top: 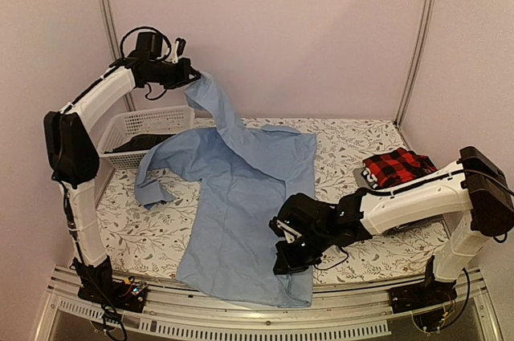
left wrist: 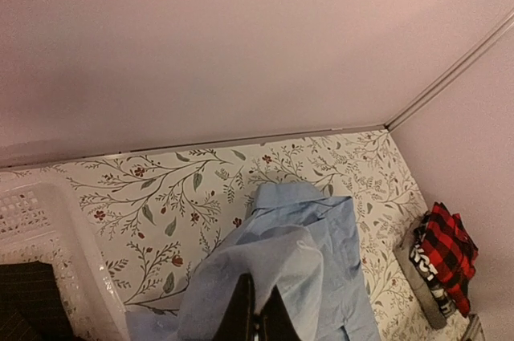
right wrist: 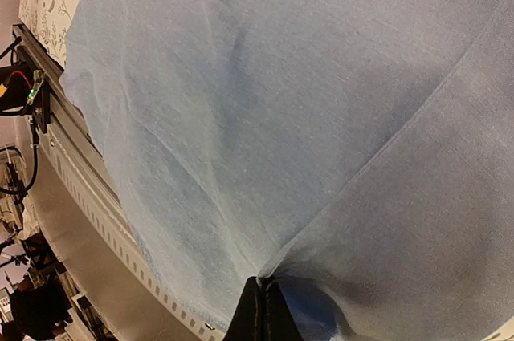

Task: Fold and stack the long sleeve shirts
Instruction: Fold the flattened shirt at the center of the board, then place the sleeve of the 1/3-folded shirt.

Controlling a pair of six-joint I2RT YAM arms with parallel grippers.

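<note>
Blue shirt (top: 233, 196) lies spread and unfolded mid-table. My left gripper (top: 189, 76) pinches its sleeve aloft; my right gripper (top: 287, 257) pinches its lower side. Plaid shirt (top: 397, 166) sits folded at the right. By my reckoning, this fold is barely begun.

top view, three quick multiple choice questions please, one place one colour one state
1. Where does the plaid shirt lie? A) right side of the table B) left side C) centre
2. What colour is the spread-out shirt? A) white B) green C) light blue
3. How is the left gripper? A) open, empty B) shut on the spread-out shirt C) resting on the table

1 A, it sits at the right in the top view; 2 C, blue in all views; 3 B, cloth hangs from its closed jaws.
</note>
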